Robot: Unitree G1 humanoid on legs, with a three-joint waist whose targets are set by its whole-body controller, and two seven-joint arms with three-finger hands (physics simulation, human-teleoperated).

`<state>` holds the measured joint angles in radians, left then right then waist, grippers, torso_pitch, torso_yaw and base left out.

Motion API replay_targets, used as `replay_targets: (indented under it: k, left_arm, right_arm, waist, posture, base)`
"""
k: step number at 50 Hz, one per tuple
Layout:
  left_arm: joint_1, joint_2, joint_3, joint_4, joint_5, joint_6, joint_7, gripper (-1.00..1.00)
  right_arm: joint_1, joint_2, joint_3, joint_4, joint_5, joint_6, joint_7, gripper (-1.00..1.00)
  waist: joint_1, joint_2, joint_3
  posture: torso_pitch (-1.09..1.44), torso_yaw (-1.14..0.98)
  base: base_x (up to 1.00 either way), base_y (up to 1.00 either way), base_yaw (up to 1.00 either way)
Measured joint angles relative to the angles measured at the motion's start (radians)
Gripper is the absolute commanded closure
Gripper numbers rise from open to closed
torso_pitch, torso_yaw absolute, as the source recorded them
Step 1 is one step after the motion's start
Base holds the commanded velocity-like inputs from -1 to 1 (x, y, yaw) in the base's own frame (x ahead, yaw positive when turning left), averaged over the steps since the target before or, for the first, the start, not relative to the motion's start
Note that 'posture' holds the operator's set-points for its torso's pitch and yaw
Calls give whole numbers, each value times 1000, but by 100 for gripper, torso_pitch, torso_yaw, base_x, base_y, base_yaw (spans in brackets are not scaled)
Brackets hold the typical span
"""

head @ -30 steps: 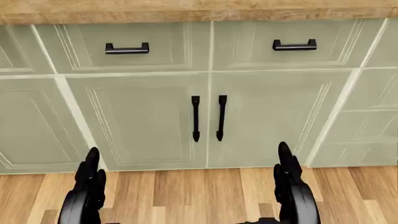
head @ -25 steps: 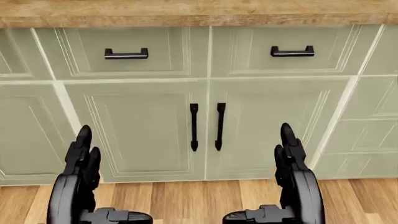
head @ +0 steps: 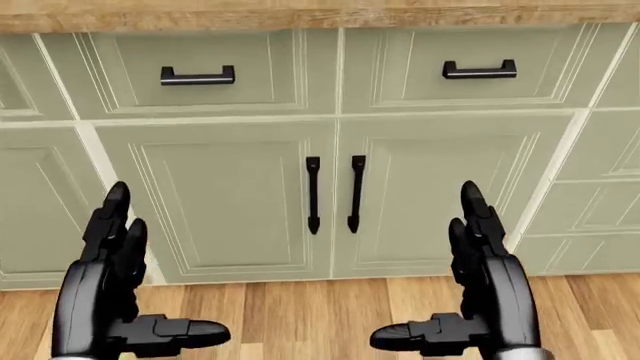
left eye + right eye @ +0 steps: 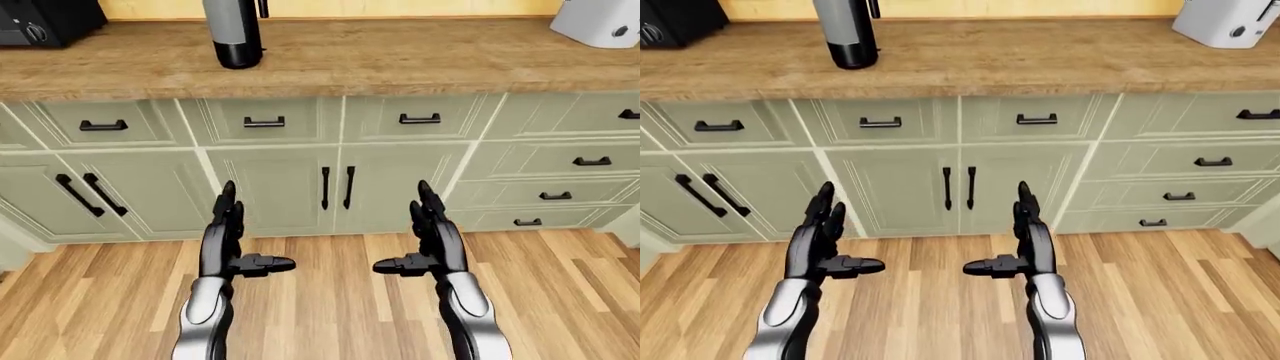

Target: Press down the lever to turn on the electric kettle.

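The kettle (image 4: 233, 34) stands on the wooden counter (image 4: 400, 60) at about eleven o'clock in my left-eye view, a grey body on a black base, cut off by the top edge so that I cannot see its lid or its lever. I judge this the approach step: nothing is touched yet. My left hand (image 4: 228, 240) and my right hand (image 4: 430, 238) hang low before the pale green cabinet doors (image 3: 230, 195), well apart from the kettle and well below the counter edge. Both are spread, fingers pointing up and thumbs turned inward toward each other, and neither holds anything. A dark appliance (image 4: 45, 19) sits at the ten o'clock corner of the left-eye view and a white one (image 4: 600, 21) at the one o'clock corner; neither matters here. Next I expect I need to step closer and a little left, raise one hand above the counter, find the lever once it shows, and push it down with a fingertip.
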<state>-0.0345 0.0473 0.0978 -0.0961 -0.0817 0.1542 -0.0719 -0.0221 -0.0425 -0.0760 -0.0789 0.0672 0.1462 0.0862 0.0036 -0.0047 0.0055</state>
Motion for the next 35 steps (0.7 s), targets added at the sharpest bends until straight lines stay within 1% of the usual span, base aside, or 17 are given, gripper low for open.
replay_targets:
  k: [7, 14, 19, 26, 31, 35]
  left_arm:
    - [-18, 22, 19, -56, 19, 5, -2, -100]
    - [-69, 52, 79, -81, 10, 30, 9, -100]
    - [-93, 77, 100, -136, -18, 106, 4, -100]
    - [-149, 118, 142, -168, -43, 165, 3, -100]
    - [-186, 146, 169, -203, -68, 228, 16, -100]
    - [-215, 170, 189, -242, -92, 267, 33, -100]
  right_arm:
    - [-17, -12, -19, -66, 12, 45, 19, -100]
    - [-42, -28, -46, -131, 20, 97, 28, -100]
    - [-73, -48, -75, -193, 35, 150, 29, -100]
    - [-120, -78, -111, -275, 61, 230, 26, -100]
    - [-158, -104, -129, -307, 71, 280, 26, -100]
    - [-204, -133, -153, -341, 86, 336, 24, -100]
  waist:
    - [-1, -2, 5]
    - [0, 1, 8]
    - [0, 2, 11]
    - [0, 2, 10]
    - [0, 2, 14]
    - [0, 3, 14]
  posture:
    - [0, 0]
    - [0, 0]
    - [0, 0]
    - [0, 0]
    - [0, 0]
    - [0, 0]
  base:
    - [0, 0, 0]
    - [0, 0, 0]
    - [0, 0, 0]
    - [0, 0, 0]
    - [0, 0, 0]
    - [0, 0, 0]
